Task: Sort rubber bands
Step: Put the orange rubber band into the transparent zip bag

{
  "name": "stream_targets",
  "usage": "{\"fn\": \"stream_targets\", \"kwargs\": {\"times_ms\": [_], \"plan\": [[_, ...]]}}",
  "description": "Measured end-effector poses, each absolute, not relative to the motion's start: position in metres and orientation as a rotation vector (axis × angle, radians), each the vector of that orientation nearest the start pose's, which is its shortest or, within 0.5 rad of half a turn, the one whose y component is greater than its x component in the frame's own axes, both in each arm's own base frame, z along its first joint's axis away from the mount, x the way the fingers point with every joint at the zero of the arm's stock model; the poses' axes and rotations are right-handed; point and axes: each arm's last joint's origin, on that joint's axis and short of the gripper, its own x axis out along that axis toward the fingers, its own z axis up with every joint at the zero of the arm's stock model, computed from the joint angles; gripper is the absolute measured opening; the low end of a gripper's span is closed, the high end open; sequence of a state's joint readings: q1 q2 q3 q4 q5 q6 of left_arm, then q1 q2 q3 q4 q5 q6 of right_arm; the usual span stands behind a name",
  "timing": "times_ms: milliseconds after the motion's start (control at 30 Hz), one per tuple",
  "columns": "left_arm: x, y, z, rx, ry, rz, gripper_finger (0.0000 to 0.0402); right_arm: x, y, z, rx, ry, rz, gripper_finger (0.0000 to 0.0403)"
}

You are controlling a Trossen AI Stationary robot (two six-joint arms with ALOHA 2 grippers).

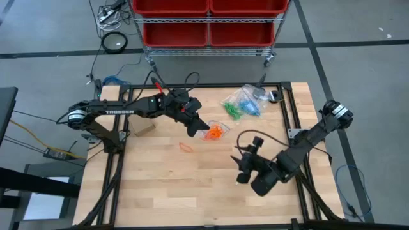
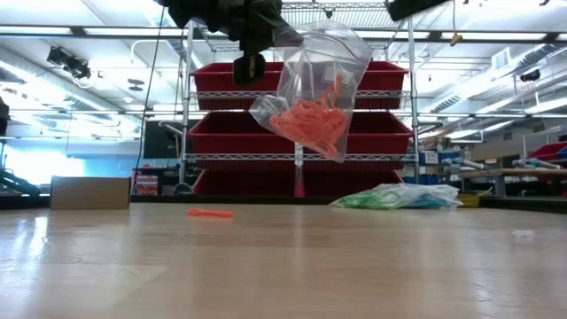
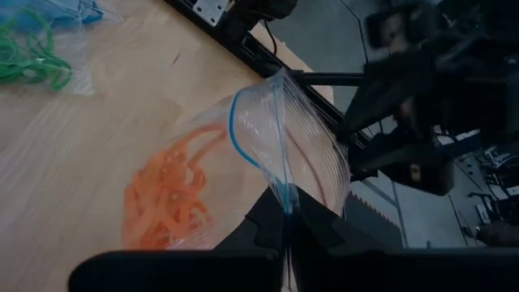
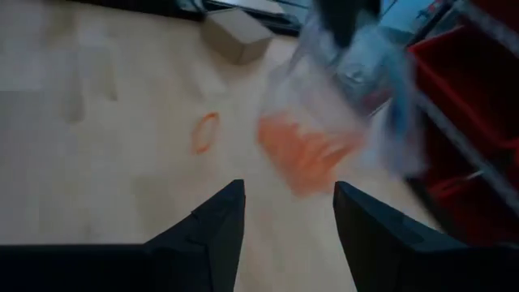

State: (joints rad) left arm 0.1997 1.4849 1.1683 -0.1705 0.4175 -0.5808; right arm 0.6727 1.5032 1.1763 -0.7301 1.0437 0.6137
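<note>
The left gripper [image 3: 285, 223] is clenched on the top edge of a clear zip-top plastic bag with a blue seal strip [image 3: 268, 146], holding it lifted above the wooden table [image 1: 160, 185]. Inside that bag sits a clump of thin orange rubber bands [image 2: 310, 120], sagging toward its lower corner.

The right gripper [image 4: 288, 215] is released, fingers spread and empty, hovering over the table on the right side and pointing toward the hanging bag.

One loose orange rubber band [image 1: 186, 147] lies flat on the table, between the two arms and below the lifted bag. A second pile of clear bags holding green and blue bands [image 1: 243, 102] rests near the table's far edge, well apart from both grippers. A small cardboard box [image 1: 145, 129] sits beside the left arm's base.

Risks, judged from here:
- The bag hangs by one pinched edge; if the mouth is open and it tilts further, orange bands could spill out.
- The thin film could slip from the left grip when the right arm pushes against it.
- The stray band lies flat; a pick attempt may scrape the wood or miss the band.
</note>
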Motion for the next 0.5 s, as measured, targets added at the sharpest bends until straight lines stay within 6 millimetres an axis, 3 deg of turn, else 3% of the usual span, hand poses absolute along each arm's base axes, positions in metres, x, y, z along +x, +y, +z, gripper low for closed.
{"fn": "stream_targets", "kwargs": {"times_ms": [133,233,333,500], "plan": [[0.328,0.054,0.303,-0.716,0.517,-0.073,0.0017,0.237,0.171,0.232,-0.093,0.507,-0.490,0.0176],[0.328,0.054,0.303,-0.716,0.516,-0.073,0.0017,0.243,0.171,0.193,-0.002,0.487,-0.437,0.0176],[0.328,0.054,0.303,-0.715,0.514,-0.072,0.0017,0.259,0.168,0.161,0.024,0.441,-0.367,0.0173],[0.329,0.055,0.304,-0.708,0.498,-0.058,0.0017,0.302,0.157,0.127,-0.048,0.383,-0.265,0.0168]]}}
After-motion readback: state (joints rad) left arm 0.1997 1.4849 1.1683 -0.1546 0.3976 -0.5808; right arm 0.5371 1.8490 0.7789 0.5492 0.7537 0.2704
